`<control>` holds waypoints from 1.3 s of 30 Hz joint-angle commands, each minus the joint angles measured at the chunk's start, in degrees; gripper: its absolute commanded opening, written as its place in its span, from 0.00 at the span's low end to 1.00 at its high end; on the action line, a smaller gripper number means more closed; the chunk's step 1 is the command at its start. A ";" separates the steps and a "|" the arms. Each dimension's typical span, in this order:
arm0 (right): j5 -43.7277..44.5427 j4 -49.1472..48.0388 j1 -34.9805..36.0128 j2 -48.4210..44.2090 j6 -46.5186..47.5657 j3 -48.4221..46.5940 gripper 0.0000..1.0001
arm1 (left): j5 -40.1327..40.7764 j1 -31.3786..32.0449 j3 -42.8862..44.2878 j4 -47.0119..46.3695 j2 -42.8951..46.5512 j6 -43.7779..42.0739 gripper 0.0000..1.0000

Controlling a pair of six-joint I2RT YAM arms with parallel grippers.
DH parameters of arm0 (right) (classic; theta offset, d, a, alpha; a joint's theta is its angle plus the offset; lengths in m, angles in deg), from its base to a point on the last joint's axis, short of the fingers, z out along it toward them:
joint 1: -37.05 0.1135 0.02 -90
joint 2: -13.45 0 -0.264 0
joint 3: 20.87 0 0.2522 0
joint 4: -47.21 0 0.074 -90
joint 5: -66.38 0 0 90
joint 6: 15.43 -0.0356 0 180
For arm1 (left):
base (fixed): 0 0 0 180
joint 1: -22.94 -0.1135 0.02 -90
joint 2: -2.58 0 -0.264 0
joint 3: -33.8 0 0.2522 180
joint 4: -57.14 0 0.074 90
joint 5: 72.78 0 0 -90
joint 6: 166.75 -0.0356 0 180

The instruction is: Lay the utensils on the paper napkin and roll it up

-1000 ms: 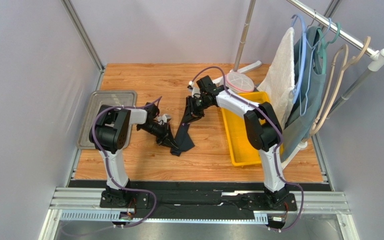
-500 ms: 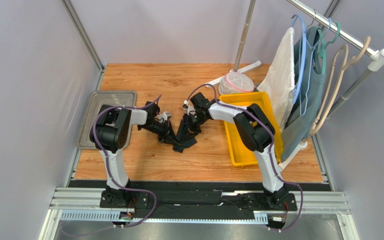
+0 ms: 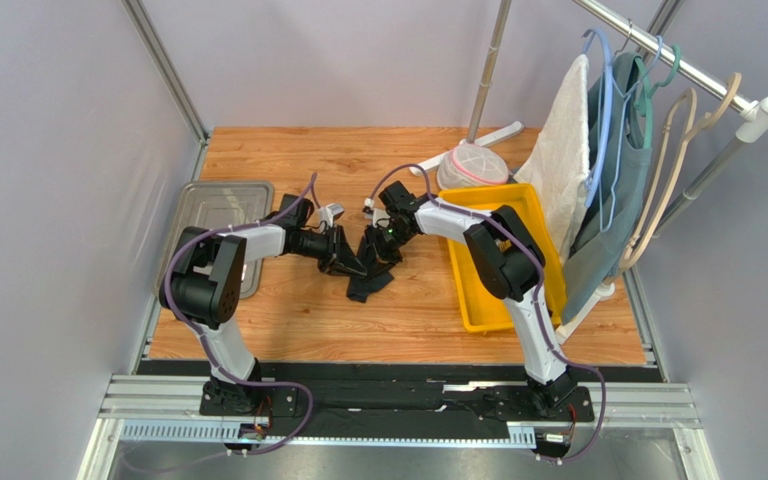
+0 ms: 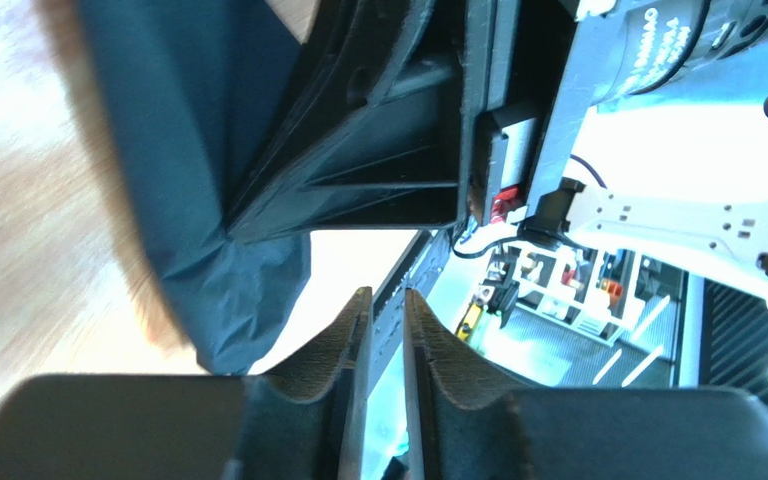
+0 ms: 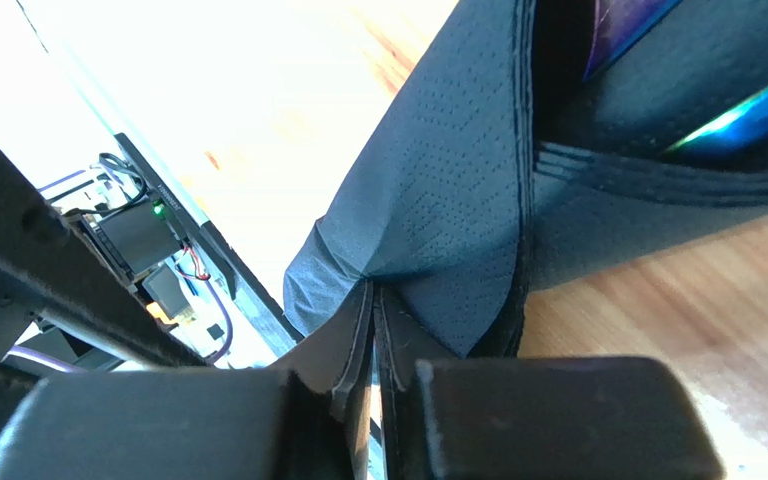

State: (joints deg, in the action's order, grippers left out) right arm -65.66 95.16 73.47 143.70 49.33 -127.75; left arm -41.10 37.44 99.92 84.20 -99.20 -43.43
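what moved: a second ago the paper napkin (image 3: 369,278) was a long strip trailing down from the right gripper (image 3: 384,243), now it's scrunched into a shorter, fatter bundle, and the left gripper (image 3: 350,263) has risen a little, and the two sit almost nose to nose
paper napkin: black, dimpled, folded loosely over itself, lying on the wooden table (image 3: 288,320) about mid-table, right between the two grippers
utensils: tucked inside the fold, and in the right wrist view only a shiny purple sliver (image 5: 626,28) and a green-blue glint peek out, handles hidden
right gripper: jaws all but together, pinching a folded edge of the napkin (image 5: 438,210) right at the tips
left gripper: in its own wrist view the fingertips (image 4: 343,330) stand a thin crack apart with nothing between them, and the napkin (image 4: 198,150) is just ahead and off to one side, not in the jaws
yellow bin (image 3: 478,300): just right of the bundle, the right arm reaching across its far-left corner
metal tray (image 3: 208,205): left edge of the table, well apart from the napkin, the left arm crossing its near corner
round white thing with a pink rim (image 3: 473,165): behind the bin, can't tell what it is
white towel (image 3: 563,150): hanging from the clothes rail (image 3: 678,62) on the far right, next to a blue-grey garment and a few hangers
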 commanded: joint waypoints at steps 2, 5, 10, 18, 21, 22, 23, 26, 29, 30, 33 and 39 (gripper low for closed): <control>7.33 1.05 -0.92 3.51 5.37 -1.98 0.07 | -3.29 1.23 -3.05 -8.20 -0.96 1.57 0.19; 7.06 1.40 -1.09 3.60 5.55 -2.50 0.07 | -1.53 1.84 -3.23 -7.94 -3.59 1.49 0.12; 6.97 2.36 -1.27 3.60 5.90 -3.29 0.07 | 3.38 1.76 -3.14 -3.04 -9.21 -0.62 0.04; 1.09 3.78 -3.73 -1.66 1.42 -6.02 0.20 | 6.82 1.05 -2.17 -0.20 -13.45 -1.33 0.01; -2.16 0.71 -3.91 -3.95 -2.44 -5.58 0.22 | 7.00 1.05 -1.73 -0.29 -14.15 -1.24 0.01; -4.17 -2.78 -3.91 -5.18 -3.84 -4.10 0.22 | 7.08 1.05 -1.56 -0.29 -14.24 -1.24 0.01; -5.06 -4.82 -3.91 -5.62 -7.25 -3.22 0.22 | 7.08 1.05 -1.56 -0.29 -14.24 -1.24 0.00; -5.51 -12.55 -3.99 -6.15 -11.49 0.39 0.21 | 7.09 1.05 -1.56 -0.55 -14.06 -0.98 0.00; -6.47 -16.35 -3.82 -3.36 -15.80 1.28 0.18 | 7.00 1.05 -1.47 -0.82 -13.98 -0.63 0.00; -6.47 -16.35 -3.73 -2.65 -16.16 1.19 0.17 | 7.17 1.05 -1.47 -0.91 -14.06 -0.54 0.00; -4.46 -15.04 -3.82 -0.45 -14.76 1.72 0.15 | 7.35 0.97 -1.56 -1.35 -13.98 -0.19 0.00; 4.41 -5.55 -3.82 0.70 -7.29 1.80 0.12 | 7.35 0.97 -1.38 -1.52 -13.98 0.17 0.00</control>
State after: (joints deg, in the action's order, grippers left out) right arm -67.21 84.56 69.60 143.75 37.95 -126.33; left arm -41.21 38.64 98.65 81.93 -110.32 -43.19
